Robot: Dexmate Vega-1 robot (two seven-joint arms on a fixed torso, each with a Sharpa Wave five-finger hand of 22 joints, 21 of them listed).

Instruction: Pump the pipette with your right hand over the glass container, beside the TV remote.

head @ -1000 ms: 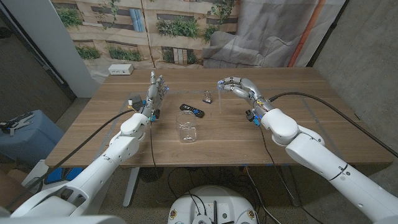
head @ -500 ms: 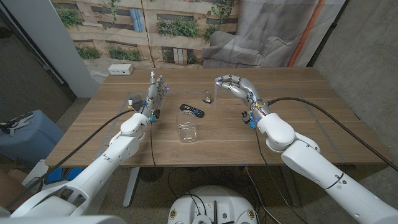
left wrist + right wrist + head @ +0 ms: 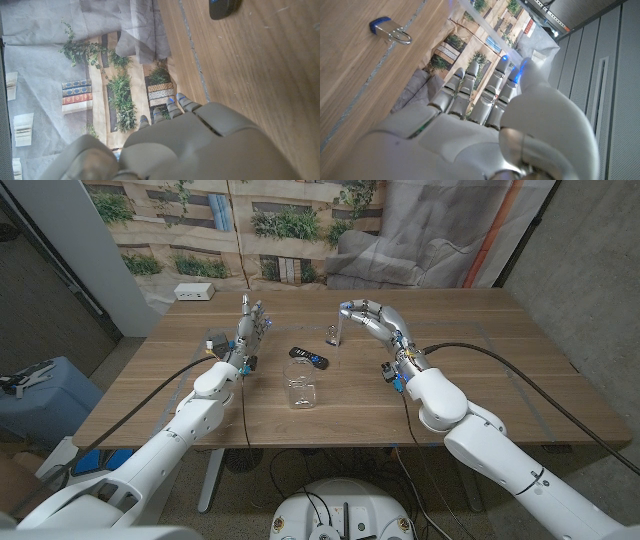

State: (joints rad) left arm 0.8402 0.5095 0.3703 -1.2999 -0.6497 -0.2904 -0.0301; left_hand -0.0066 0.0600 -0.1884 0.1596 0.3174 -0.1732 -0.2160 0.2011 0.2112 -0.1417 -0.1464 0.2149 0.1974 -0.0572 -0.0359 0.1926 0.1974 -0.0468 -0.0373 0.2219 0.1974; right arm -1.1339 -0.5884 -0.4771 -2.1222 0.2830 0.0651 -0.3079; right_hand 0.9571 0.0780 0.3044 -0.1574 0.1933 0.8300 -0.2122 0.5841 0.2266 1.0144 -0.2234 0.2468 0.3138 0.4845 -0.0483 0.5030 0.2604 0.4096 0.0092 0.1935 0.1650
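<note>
Right hand (image 3: pixel 362 315) holds pipette (image 3: pixel 341 332) above worktop (image 3: pixel 480 370).
Pipette hangs near padlock (image 3: pixel 331 334), at 1 o'clock from glass container (image 3: pixel 301 392); TV remote (image 3: pixel 308 357) between. Left hand (image 3: pixel 251 328) empty, fingers spread.

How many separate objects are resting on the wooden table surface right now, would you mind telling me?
4. A glass container near the front middle, a TV remote just behind it, a padlock farther back, and a white box at the far left corner.
</note>
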